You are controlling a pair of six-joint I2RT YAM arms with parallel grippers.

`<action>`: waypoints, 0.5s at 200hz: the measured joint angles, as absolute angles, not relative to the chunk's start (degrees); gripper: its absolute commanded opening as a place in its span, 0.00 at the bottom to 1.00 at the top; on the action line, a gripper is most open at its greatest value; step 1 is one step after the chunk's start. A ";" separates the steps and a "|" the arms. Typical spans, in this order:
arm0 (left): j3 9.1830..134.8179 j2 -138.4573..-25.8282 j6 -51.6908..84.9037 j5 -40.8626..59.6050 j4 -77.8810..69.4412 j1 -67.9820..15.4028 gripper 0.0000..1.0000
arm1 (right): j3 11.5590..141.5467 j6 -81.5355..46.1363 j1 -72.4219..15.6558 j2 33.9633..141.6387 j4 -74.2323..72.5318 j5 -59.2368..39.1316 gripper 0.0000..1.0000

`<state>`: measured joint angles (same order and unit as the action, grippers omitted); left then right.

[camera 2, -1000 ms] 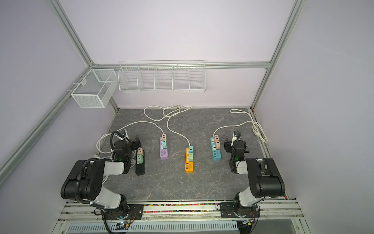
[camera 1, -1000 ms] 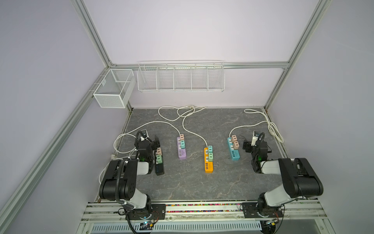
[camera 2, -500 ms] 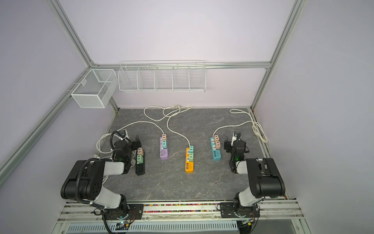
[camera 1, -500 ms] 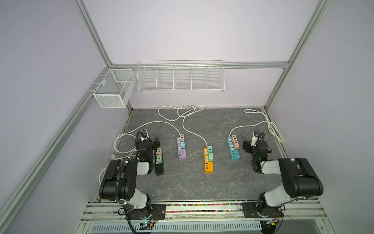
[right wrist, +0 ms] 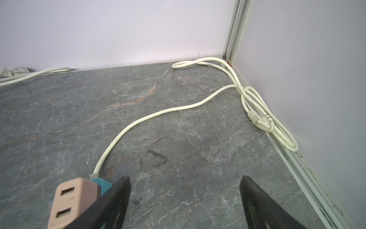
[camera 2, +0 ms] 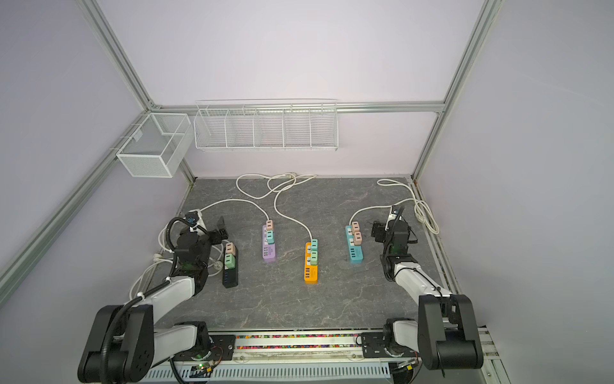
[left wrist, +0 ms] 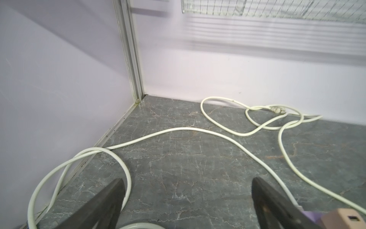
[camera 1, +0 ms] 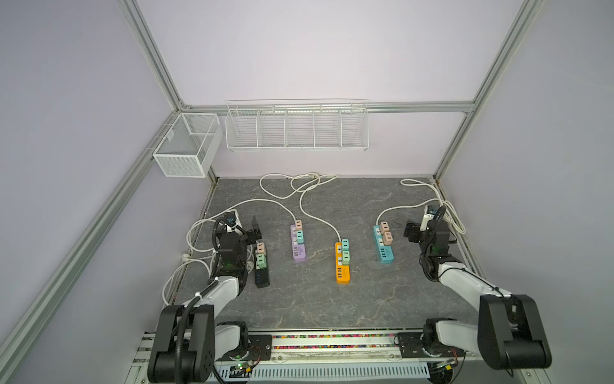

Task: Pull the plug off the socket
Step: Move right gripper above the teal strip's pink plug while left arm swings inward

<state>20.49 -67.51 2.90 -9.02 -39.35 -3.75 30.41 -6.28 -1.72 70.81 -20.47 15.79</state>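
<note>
step: approach, no plug pulled yet
left gripper (left wrist: 187,179): spread wide, empty
right gripper (right wrist: 185,178): spread wide, empty; tan plug (camera 1: 384,227) at its 9 o'clock
next: likely straddle it, clench, lift off blue strip (camera 1: 385,254)

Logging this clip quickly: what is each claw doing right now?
Left claw: open, holding nothing.
Right claw: open, holding nothing.

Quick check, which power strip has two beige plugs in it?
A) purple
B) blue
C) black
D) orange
B: in both top views the blue strip carries two beige plugs, one behind the other along its length.
</note>
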 measured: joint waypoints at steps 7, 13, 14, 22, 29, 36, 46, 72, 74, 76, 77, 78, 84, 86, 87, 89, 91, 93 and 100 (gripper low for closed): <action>20.53 -65.78 4.19 -9.04 -37.95 -3.75 0.99 | 31.92 -7.64 -1.63 69.73 -16.95 15.75 0.89; 20.73 -64.27 5.61 -9.15 -36.42 -3.75 0.99 | 33.19 -8.99 -1.54 68.93 -14.22 15.73 0.89; 20.78 -63.81 6.09 -9.23 -35.94 -3.75 0.99 | 33.36 -9.26 -1.52 68.82 -13.82 15.75 0.89; 21.23 -61.65 8.32 -9.58 -33.39 -3.75 0.99 | 35.07 -11.51 -1.39 67.59 -10.26 15.55 0.89; 21.71 -60.03 10.13 -9.80 -31.42 -3.75 0.99 | 36.07 -13.21 -1.30 66.74 -8.08 15.49 0.89; 22.39 -58.39 12.10 -9.93 -29.06 -3.75 0.99 | 37.01 -15.51 -1.19 65.58 -5.28 15.33 0.89; 23.42 -56.49 14.83 -10.04 -26.02 -3.75 0.99 | 37.87 -18.15 -1.06 64.16 -1.91 15.03 0.89; 25.41 -52.18 22.48 -10.52 -19.42 -3.75 0.99 | 39.16 -22.02 -0.82 61.58 5.43 11.94 0.89; 25.43 -51.94 22.85 -10.52 -19.11 -3.75 0.99 | 39.24 -22.24 -0.82 61.47 5.93 11.64 0.89; 25.43 -51.72 23.24 -10.52 -18.76 -3.75 0.99 | 39.29 -22.35 -0.82 61.43 6.28 11.42 0.89; 25.45 -51.51 23.73 -10.55 -18.44 -3.75 0.99 | 39.35 -22.44 -0.82 61.32 6.61 11.31 0.89; 25.45 -51.37 23.88 -10.57 -18.11 -3.75 0.99 | 39.38 -22.55 -0.82 61.28 6.92 11.09 0.89; 25.50 -50.81 24.97 -10.57 -16.91 -3.75 0.99 | 39.53 -22.83 -0.82 61.04 8.14 10.48 0.89; 25.52 -50.54 25.43 -10.57 -16.27 -3.75 0.99 | 39.59 -23.00 -0.82 60.93 8.80 10.22 0.89; 25.52 -50.48 25.56 -10.57 -16.12 -3.75 0.99 | 39.64 -23.03 -0.82 60.88 8.99 10.15 0.89; 25.56 -50.33 25.89 -10.57 -15.73 -3.75 0.99 | 39.66 -23.16 -0.82 60.77 9.41 9.98 0.89; 25.61 -50.19 26.35 -10.57 -15.25 -3.75 0.99 | 39.68 -23.18 -0.82 60.69 9.69 9.78 0.89; 25.69 -50.00 26.68 -10.55 -14.44 -3.75 0.99 | 39.75 -23.24 -0.82 60.58 10.37 9.41 0.89; 26.02 -49.54 28.05 -10.41 -12.21 -3.75 0.99 | 39.86 -23.46 -0.82 60.16 11.90 8.67 0.89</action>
